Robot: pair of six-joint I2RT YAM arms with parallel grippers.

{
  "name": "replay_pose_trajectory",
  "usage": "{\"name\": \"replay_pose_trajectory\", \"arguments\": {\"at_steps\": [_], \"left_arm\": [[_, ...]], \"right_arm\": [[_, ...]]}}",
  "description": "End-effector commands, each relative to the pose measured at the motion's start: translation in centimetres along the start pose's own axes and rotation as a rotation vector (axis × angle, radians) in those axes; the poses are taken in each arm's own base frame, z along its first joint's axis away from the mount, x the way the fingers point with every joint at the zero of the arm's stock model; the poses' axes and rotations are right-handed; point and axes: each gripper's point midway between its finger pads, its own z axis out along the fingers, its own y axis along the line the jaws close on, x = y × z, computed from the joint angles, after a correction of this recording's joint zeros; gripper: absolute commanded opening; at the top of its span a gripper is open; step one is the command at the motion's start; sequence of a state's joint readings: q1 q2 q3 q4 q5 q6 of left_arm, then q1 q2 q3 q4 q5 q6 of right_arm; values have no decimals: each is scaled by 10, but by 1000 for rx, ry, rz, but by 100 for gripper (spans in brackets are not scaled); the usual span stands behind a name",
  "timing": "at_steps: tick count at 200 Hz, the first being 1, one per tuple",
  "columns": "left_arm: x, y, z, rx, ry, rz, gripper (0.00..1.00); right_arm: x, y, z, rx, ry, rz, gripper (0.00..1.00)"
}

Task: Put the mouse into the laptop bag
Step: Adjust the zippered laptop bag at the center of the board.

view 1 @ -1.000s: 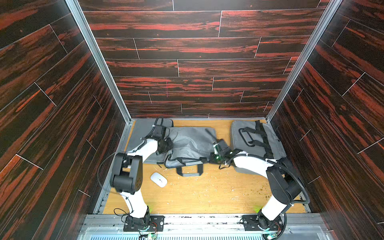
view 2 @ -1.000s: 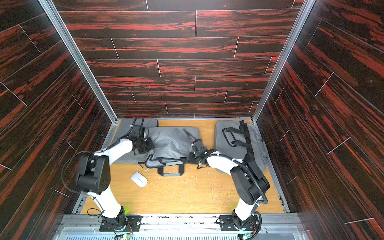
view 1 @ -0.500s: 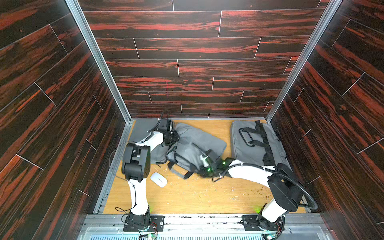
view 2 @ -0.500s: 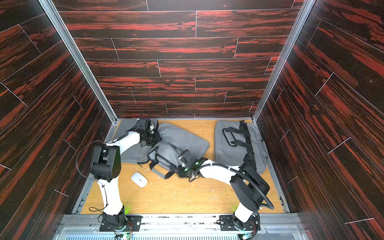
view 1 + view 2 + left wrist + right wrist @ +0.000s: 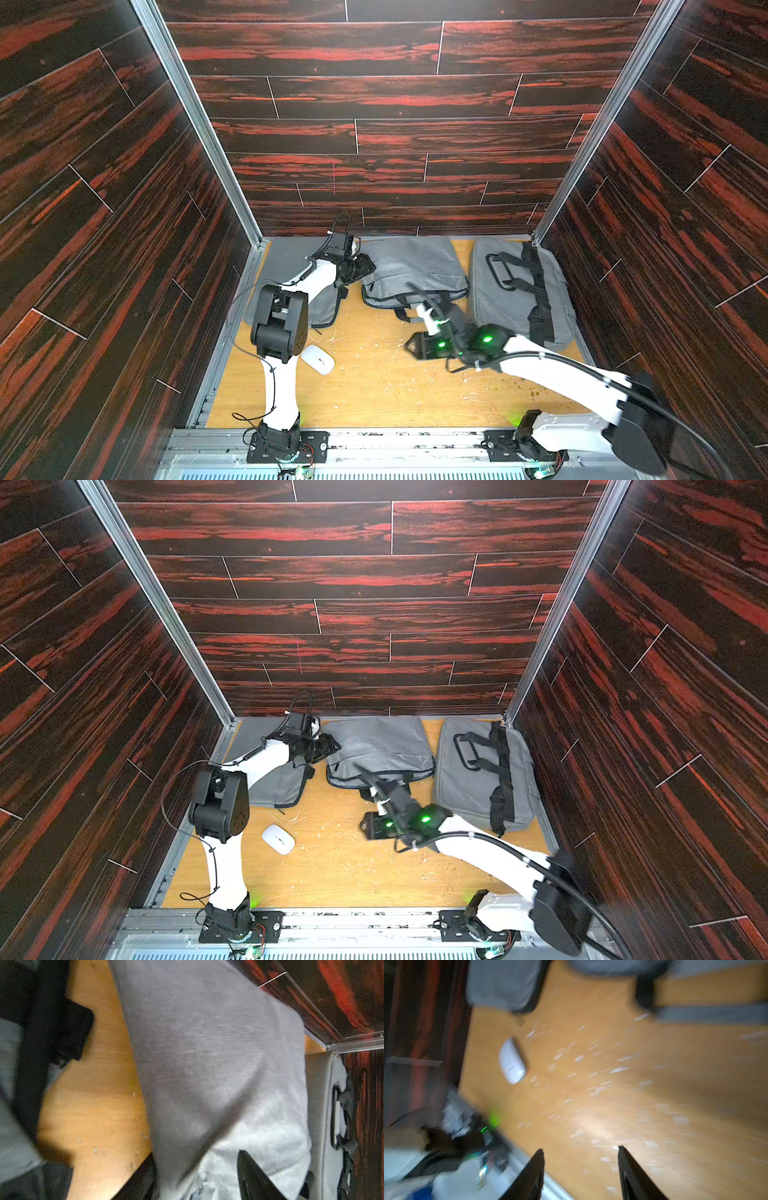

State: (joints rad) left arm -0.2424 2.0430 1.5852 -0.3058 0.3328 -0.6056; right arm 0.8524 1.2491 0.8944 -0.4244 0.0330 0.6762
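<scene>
On the scuffed wooden table (image 5: 374, 395) of a dark-panelled test cell, three grey bags line the rear wall. The middle laptop bag (image 5: 415, 266) lies flat with its handles toward the front, after two robot arms clamped it and squared it up against the rear wall. Both arms have since let go. The left gripper (image 5: 365, 267) stays at the bag's left corner, and in the left wrist view its jaws stand parted with the cloth lying loose between them, no longer pinched. The right gripper (image 5: 412, 345) has drawn back off the handles to mid-table. The right wrist view shows its fingers (image 5: 631, 1172) spread over bare wood with nothing between them, and it now faces the near left side of the table. There the white mouse (image 5: 318, 359) sits untouched on the table, just beside the left arm's elbow and well apart from the bag. The release suggests that shifting the middle bag is over and the right-hand bag comes next, most likely by the right arm. Whether the bag's zip is open enough to take the mouse cannot be told from these views.
</scene>
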Motion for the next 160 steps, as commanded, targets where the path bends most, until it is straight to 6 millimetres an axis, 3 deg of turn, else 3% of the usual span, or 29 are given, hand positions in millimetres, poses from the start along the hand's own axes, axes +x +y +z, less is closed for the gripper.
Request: {"name": "replay_pose_trajectory", "arguments": {"at_steps": [1, 38, 50, 52, 74, 88, 112, 132, 160], "left_arm": [[-20, -36, -54, 53, -98, 75, 64], [-7, -32, -80, 32, -120, 76, 76], [1, -23, -83, 3, -114, 62, 78], [0, -27, -91, 11, -129, 67, 79], [18, -27, -98, 24, -115, 55, 79], [37, -25, -93, 20, -79, 61, 78], [67, -16, -83, 10, -23, 54, 77], [82, -9, -77, 23, 9, 24, 77], [100, -3, -75, 23, 53, 15, 77]], "right_arm": [[-24, -57, -16, 171, -79, 3, 61], [-109, -116, -20, 174, -220, 114, 64], [-138, -137, -15, 216, -239, 126, 65], [-143, -140, -15, 224, -243, 122, 65], [-185, -186, 8, 359, -203, 122, 66], [-209, -202, 25, 374, -195, 114, 66], [-235, -226, 54, 395, -178, 129, 66], [-245, -243, 79, 404, -144, 153, 67], [-233, -249, 117, 341, -41, 185, 64]]}}
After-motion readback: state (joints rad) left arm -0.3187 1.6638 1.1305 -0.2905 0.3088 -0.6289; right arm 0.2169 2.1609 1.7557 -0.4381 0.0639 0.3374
